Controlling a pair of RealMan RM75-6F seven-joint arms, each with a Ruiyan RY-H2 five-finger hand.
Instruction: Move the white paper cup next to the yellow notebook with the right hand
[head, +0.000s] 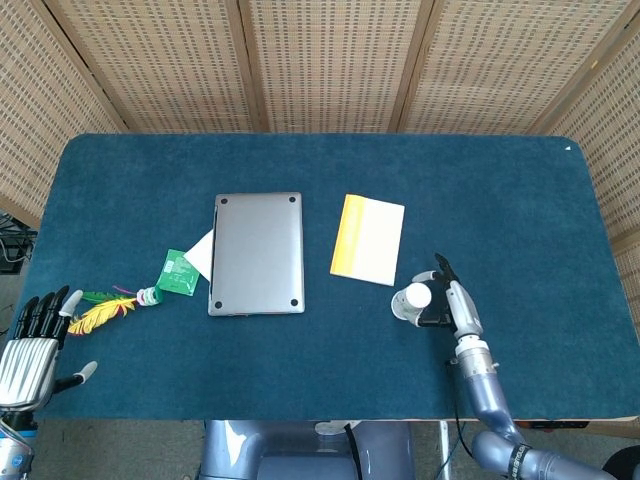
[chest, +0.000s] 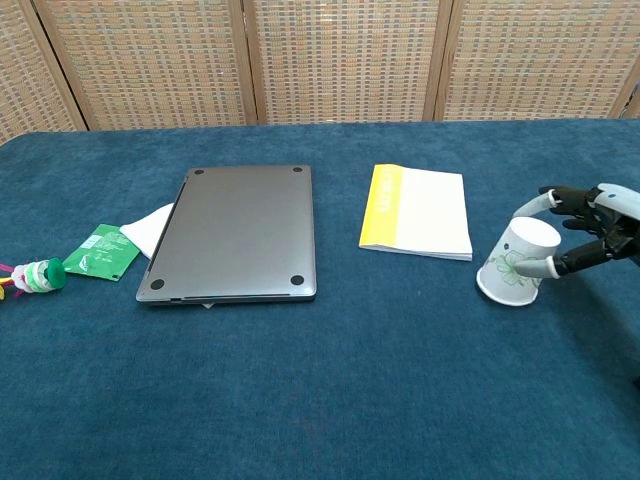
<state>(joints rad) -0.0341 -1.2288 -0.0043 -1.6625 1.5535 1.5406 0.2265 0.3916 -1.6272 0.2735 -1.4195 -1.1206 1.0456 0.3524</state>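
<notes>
Before a woven-cane screen, on the blue felt tabletop, we see the white paper cup standing mouth-down and slightly tilted, just beside the lower right corner of the yellow notebook but apart from it. Our right hand sits directly right of the cup, fingers curved around its sides and touching it, so we hold the cup. At the near left edge our left hand rests with fingers spread and holding nothing, near a feather toy, a green card and a closed grey laptop.
</notes>
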